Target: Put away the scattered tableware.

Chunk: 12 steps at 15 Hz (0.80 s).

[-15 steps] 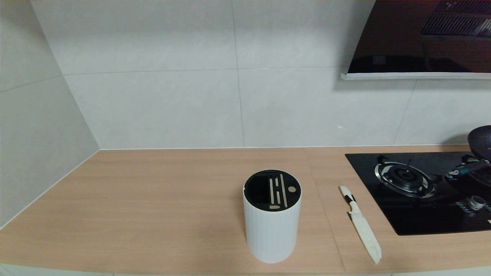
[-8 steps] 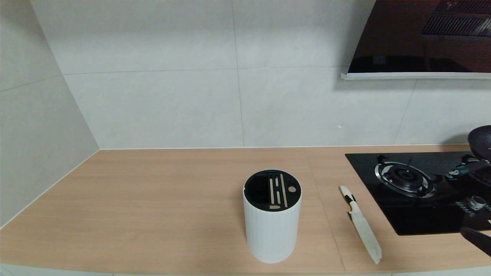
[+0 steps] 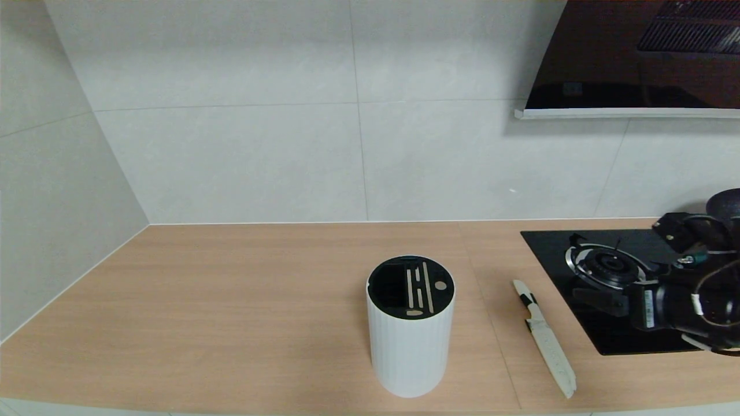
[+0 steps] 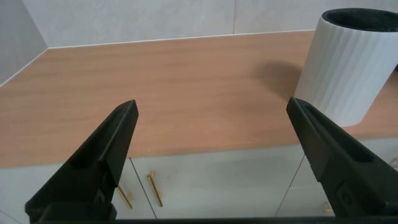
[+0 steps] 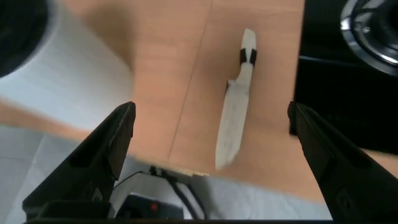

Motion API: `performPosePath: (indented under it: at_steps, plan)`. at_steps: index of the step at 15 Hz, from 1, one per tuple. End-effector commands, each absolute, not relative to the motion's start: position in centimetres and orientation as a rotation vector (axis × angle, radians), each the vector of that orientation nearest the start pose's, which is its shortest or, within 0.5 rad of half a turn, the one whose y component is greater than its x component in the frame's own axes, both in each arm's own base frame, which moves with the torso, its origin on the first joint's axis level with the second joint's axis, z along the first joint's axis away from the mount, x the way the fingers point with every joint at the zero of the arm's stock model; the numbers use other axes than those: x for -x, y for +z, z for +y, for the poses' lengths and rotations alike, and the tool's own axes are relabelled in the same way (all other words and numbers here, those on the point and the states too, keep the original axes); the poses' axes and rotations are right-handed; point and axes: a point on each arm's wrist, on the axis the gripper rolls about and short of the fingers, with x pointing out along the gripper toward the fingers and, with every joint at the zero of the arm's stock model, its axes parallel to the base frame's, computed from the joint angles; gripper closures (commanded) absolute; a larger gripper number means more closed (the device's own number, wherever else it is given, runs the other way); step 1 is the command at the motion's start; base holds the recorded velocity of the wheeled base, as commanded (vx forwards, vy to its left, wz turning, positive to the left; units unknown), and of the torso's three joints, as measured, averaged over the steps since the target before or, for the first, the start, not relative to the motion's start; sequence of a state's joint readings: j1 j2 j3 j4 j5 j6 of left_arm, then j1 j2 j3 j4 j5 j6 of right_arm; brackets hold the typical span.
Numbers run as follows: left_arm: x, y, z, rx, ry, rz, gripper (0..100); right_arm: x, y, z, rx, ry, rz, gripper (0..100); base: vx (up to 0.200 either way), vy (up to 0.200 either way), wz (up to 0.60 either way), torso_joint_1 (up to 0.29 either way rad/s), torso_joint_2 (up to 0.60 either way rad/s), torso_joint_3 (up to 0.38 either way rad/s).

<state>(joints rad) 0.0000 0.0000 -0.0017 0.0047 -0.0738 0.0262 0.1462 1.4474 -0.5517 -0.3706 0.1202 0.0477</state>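
Lying loose: knife (image 3: pixel 544 338), flat on the countertop (image 3: pixel 231 300) to the right of the holder, near it but not touching; its cream handle with a black band points toward the wall, its pale blade toward the counter's front edge
Landmark: holder (image 3: pixel 410 326), a white ribbed cylinder standing upright near the front edge, its black top cut with narrow slots and one wider opening
Right gripper (image 5: pixel 210 109): spread wide, nothing between the fingers, touching nothing; raised above the counter on the holder's right, with the knife seen below the gap from the wrist
Right arm (image 3: pixel 682 303): right of the holder and beyond the knife, over the near part of the hob
Left gripper (image 4: pixel 211 104): spread wide, empty, touching nothing; well apart from the holder, out past the counter's front edge, above the cabinet fronts (image 4: pixel 205 180)
Hob (image 3: pixel 555 242): black, farther right of the holder than the knife, one burner ring showing
Pan (image 3: pixel 725 208): dark, at the far right beyond the hob's burner
Range hood (image 3: pixel 636 58): on the wall, above and right of the holder
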Motion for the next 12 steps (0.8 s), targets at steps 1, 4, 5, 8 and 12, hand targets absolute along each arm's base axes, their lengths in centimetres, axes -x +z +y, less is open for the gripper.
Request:
performPosePath:
  at_steps: [1, 4, 5, 8, 12]
  plan:
    - [2.3, 7.5, -0.2, -0.026, -0.074, 0.002, 0, -26.9, 10.1, 4.3, -0.016, 0.194, 0.662, 0, 0.000, 0.000, 0.00, 0.000, 0.00, 0.000]
    - [2.3, 7.5, -0.2, -0.026, -0.074, 0.002, 0, -29.4, 5.5, 4.5, 0.001, 0.149, 0.709, 0, 0.000, 0.000, 0.00, 0.000, 0.00, 0.000]
    - [2.3, 7.5, -0.2, -0.026, -0.074, 0.002, 0, -30.0, 4.3, 4.7, 0.003, 0.150, 0.710, 0, 0.000, 0.000, 0.00, 0.000, 0.00, 0.000]
    - [2.3, 7.5, -0.2, -0.026, -0.074, 0.002, 0, -30.7, 2.5, 4.8, 0.020, 0.107, 0.723, 0, 0.000, 0.000, 0.00, 0.000, 0.00, 0.000]
    - [2.3, 7.5, -0.2, -0.026, -0.074, 0.002, 0, -32.1, -0.5, 5.7, 0.032, 0.094, 0.677, 0, 0.000, 0.000, 0.00, 0.000, 0.00, 0.000]
